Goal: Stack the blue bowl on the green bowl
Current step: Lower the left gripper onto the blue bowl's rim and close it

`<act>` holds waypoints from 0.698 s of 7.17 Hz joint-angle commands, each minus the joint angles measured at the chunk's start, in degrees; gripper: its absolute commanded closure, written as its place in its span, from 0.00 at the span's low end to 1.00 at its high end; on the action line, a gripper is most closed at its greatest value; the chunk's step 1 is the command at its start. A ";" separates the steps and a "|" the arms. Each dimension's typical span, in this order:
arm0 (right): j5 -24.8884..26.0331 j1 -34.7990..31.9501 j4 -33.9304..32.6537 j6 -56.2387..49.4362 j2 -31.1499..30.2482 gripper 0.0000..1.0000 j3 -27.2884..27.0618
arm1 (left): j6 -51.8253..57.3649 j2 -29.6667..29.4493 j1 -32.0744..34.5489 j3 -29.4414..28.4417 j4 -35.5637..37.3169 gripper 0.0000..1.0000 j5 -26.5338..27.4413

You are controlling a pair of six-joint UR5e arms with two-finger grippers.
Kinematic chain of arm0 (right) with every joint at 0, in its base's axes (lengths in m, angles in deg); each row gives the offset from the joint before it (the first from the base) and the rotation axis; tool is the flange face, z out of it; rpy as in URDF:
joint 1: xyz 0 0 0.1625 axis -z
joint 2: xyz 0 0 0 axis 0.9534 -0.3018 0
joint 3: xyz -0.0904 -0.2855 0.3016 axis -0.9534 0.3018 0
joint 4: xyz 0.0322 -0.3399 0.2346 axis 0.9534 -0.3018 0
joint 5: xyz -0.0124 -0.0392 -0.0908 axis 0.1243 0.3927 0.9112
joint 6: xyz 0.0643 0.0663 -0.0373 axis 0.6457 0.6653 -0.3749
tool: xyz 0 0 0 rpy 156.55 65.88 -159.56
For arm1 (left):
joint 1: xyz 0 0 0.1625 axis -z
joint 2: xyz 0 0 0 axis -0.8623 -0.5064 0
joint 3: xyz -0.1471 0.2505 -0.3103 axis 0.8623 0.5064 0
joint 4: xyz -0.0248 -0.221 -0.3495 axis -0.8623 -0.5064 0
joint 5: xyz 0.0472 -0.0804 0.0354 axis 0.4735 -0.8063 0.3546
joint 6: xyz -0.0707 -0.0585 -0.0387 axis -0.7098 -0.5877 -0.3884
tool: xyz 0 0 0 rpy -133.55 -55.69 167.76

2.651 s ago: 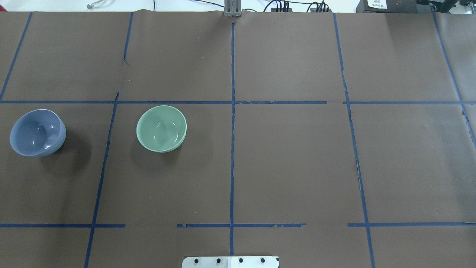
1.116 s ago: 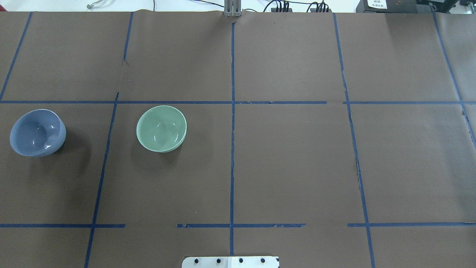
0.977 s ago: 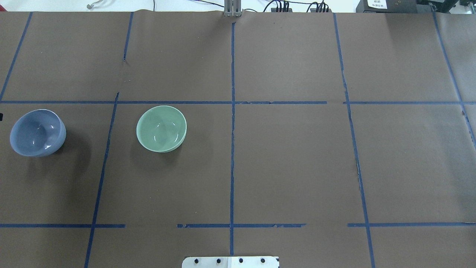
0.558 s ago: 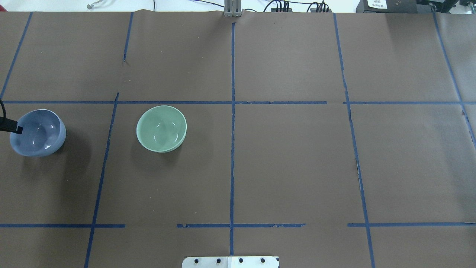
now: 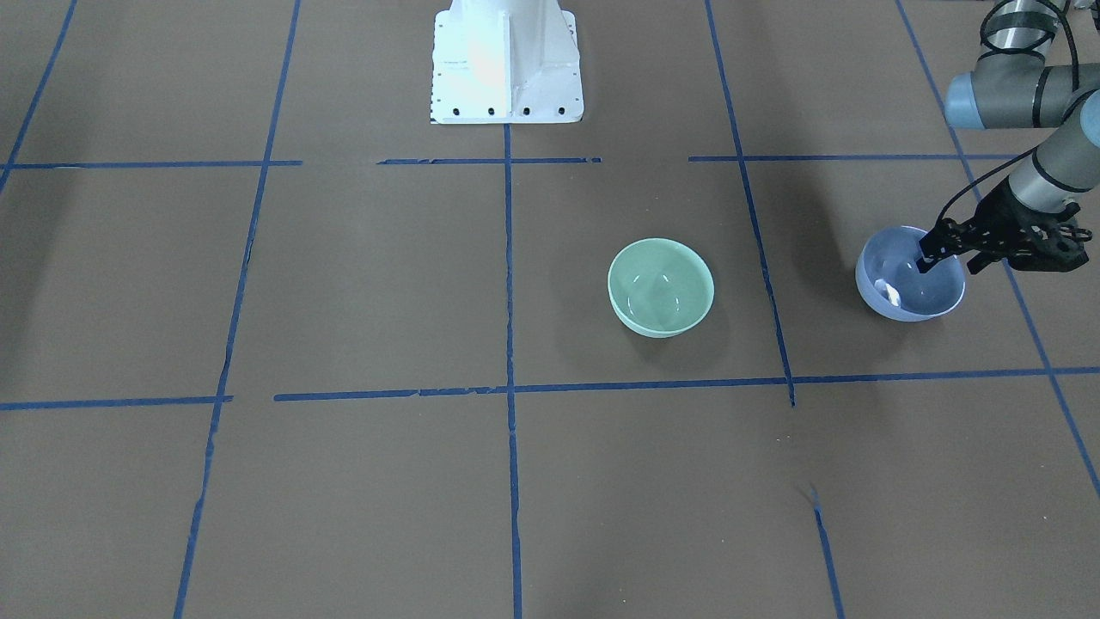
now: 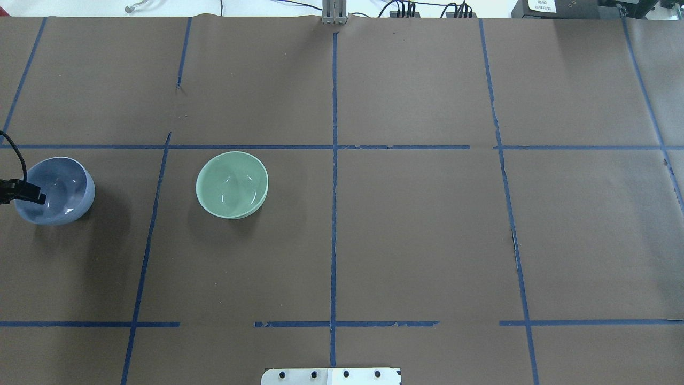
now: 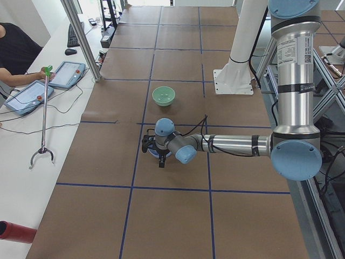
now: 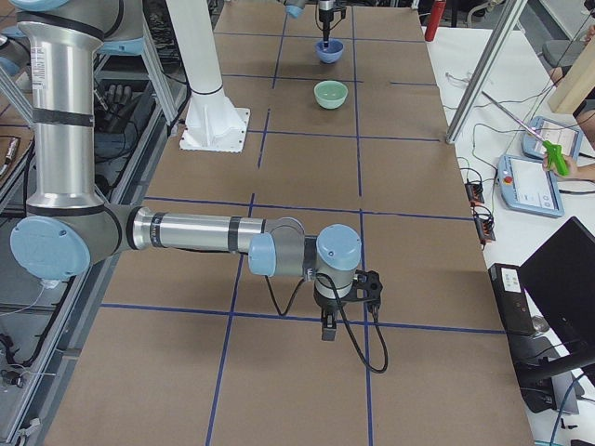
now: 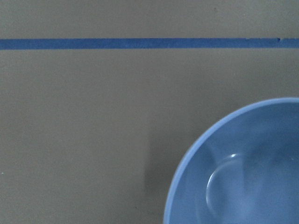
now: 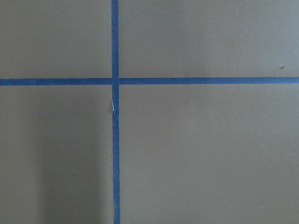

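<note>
Brown taped table (image 6: 417, 240) bears the glossy, upright blue bowl (image 5: 932, 297), left claw (image 5: 948, 265) wide astride its rim.

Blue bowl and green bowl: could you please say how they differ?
The blue bowl is periwinkle; the green bowl is mint. The blue bowl sits to the robot's left of the green bowl. The left end effector straddles the blue bowl's rim; nothing is at the green bowl. Both stand upright, alike in size.
</note>
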 commanded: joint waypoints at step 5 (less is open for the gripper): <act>0.04 0.00 -0.08 0.00 0.00 0.00 0.00 | 4.54 5.24 2.96 10.53 3.19 1.00 -5.16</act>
